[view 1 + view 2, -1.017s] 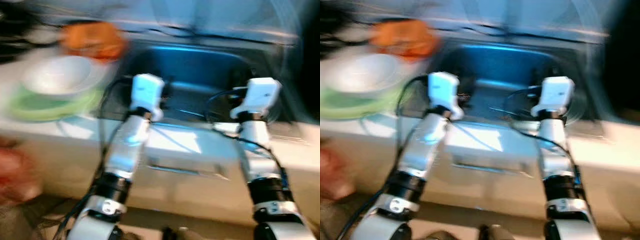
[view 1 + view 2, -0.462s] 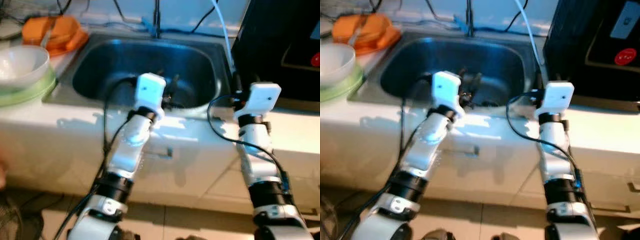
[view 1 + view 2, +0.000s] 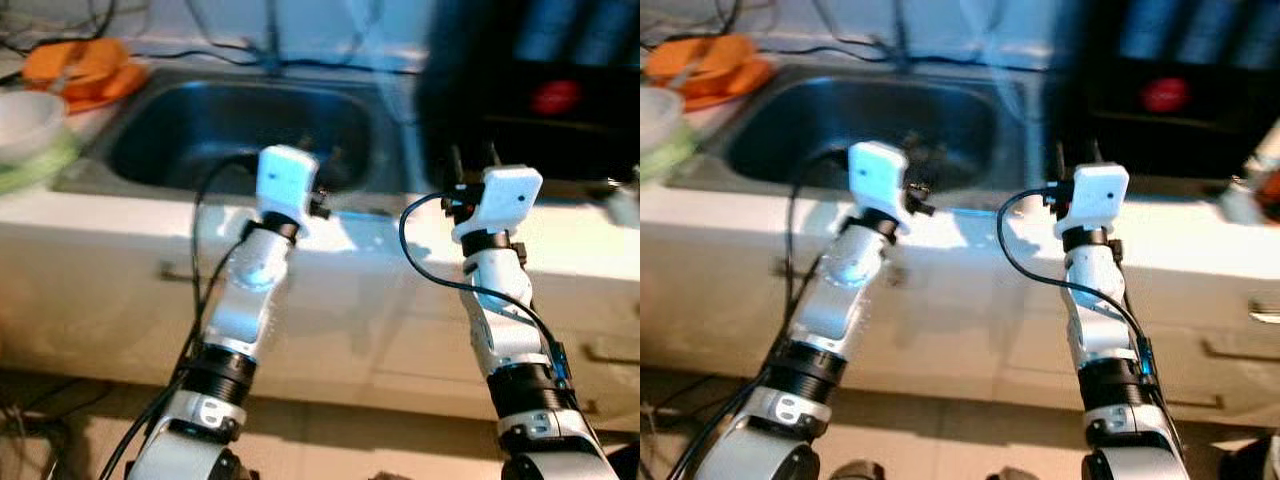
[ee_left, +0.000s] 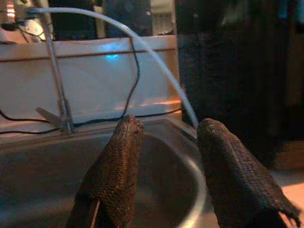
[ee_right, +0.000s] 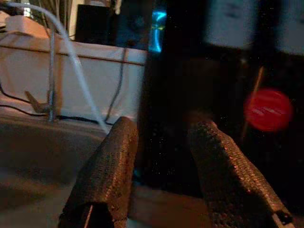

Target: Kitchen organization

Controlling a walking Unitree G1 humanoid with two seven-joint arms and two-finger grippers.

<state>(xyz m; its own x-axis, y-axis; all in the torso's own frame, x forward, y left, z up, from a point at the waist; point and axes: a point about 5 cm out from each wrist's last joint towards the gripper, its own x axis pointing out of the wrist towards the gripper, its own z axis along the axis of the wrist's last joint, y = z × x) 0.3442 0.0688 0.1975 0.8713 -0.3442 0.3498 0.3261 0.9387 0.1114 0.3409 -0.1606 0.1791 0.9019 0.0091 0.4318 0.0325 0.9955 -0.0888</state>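
Judging from how things lie, the kitchen tidying has hardly begun: both tools are empty and nothing is in hand. From the head views, the robot faces a white surface (image 3: 120, 215) with a steel sink (image 3: 240, 125) let into it; the left tool (image 4: 166, 175) is held over the near edge of the sink and the right tool (image 5: 161, 171) in front of a tall black appliance (image 3: 1180, 90) bearing a red round mark, standing just beside the sink on the robot's right. Both tools have their fingers parted with nothing between them, which the wrist views make plain. Likely candidates for tidying sit close together at the far left: an orange item (image 3: 80, 65) behind the sink corner and a pale bowl (image 3: 25, 115) resting on something green (image 3: 40, 160); what exactly is to be moved I cannot tell. The left wrist view adds what the head views blur: a thin faucet (image 4: 57, 90) at the back of the sink, a white hose (image 4: 142, 52) arching over the basin and dark cables along the wall. The right wrist view shows the appliance's front close up.
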